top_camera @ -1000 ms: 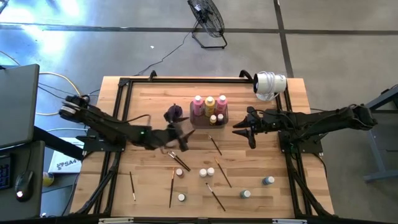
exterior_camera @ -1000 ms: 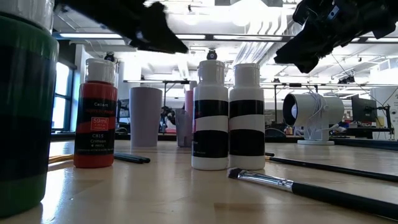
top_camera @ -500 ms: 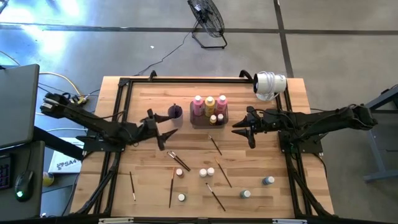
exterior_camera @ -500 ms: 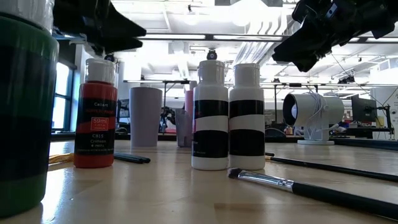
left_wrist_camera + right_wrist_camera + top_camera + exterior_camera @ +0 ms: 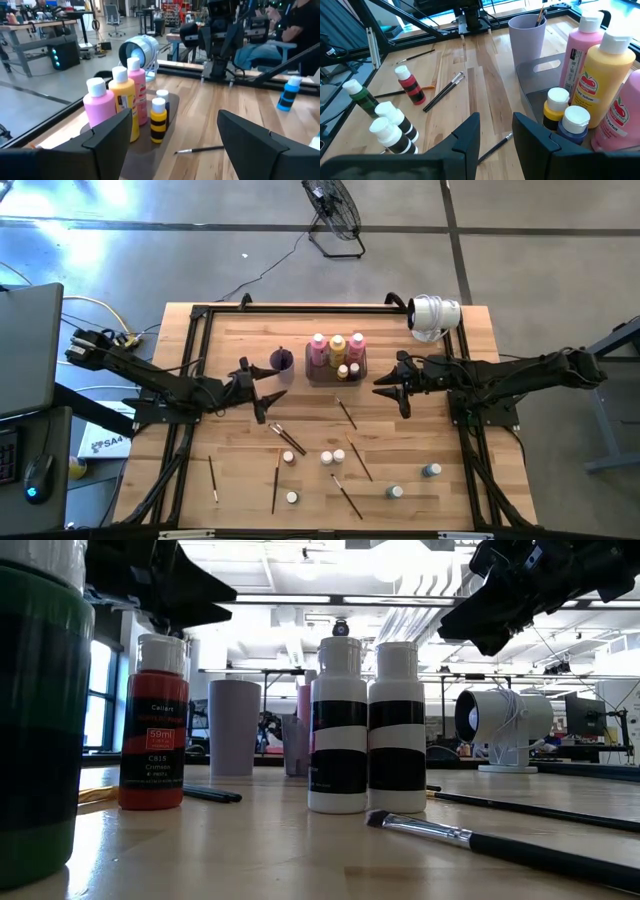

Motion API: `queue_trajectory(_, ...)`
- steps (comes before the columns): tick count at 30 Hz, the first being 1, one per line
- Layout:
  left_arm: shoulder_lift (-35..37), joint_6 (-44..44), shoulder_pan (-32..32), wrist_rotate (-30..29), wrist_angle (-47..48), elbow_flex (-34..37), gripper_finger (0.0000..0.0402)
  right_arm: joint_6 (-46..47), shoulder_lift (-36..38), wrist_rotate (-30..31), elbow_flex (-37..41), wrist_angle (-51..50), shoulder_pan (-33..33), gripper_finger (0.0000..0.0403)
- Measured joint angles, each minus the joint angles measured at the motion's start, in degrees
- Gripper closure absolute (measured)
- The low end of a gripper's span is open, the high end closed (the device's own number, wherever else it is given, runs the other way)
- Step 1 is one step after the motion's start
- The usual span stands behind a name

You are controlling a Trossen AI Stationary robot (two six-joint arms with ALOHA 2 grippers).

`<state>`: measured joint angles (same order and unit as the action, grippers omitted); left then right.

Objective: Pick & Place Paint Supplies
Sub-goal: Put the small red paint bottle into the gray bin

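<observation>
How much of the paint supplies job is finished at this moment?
Done: three tall bottles and two small ones stand in the tray; a brush sits in the purple cup. In hand: nothing; left claw open, right claw empty. Left: loose brushes and small bottles on the table.

Tall paint bottles [image 5: 337, 348] stand upright; small bottles [image 5: 326, 457] and paintbrushes [image 5: 276, 480] lie scattered.

My left arm reaches in from left edge, well above table; left gripper [image 5: 262, 385] sits left of centre, fingers [image 5: 107, 135] spread wide, nothing between them. My right arm stretches in from right side, roughly level; right gripper [image 5: 390, 388] hangs right of centre, pointing toward middle, fingers [image 5: 465, 137] parted by narrow gap, empty. Both grippers clear of table surface, well apart from each other
</observation>
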<state>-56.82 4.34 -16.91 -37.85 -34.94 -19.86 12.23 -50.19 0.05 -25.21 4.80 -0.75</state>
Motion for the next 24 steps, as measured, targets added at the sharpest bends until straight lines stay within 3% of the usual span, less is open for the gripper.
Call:
queue_trajectory(7, 0.0, 3.4, 0.0, 0.0, -3.6, 0.0, 0.0114, 0.0, 0.0, 0.0, 0.0, 0.0, 0.0, 0.0297)
queue_trajectory(13, 0.0, 0.2, 0.0, 1.5, -1.7, 0.0, 0.0114, 0.0, 0.0, 0.0, 0.0, 0.0, 0.0, 0.0299)
queue_trajectory(15, 0.1, 0.3, 0.0, 5.2, 1.5, 0.0, 0.0114, 0.0, 0.0, 0.0, 0.0, -0.1, 0.0, 0.0298)
queue_trajectory(19, 1.6, -7.4, -1.7, 19.1, 9.4, 0.0, 0.0114, 0.0, 0.0, 0.0, 0.0, -0.9, 0.0, 0.0298)
queue_trajectory(24, 2.0, -16.1, -3.0, 29.6, 9.3, 0.0, 0.0114, 0.0, 0.0, 0.0, 0.0, -1.3, 0.0, 0.0298)
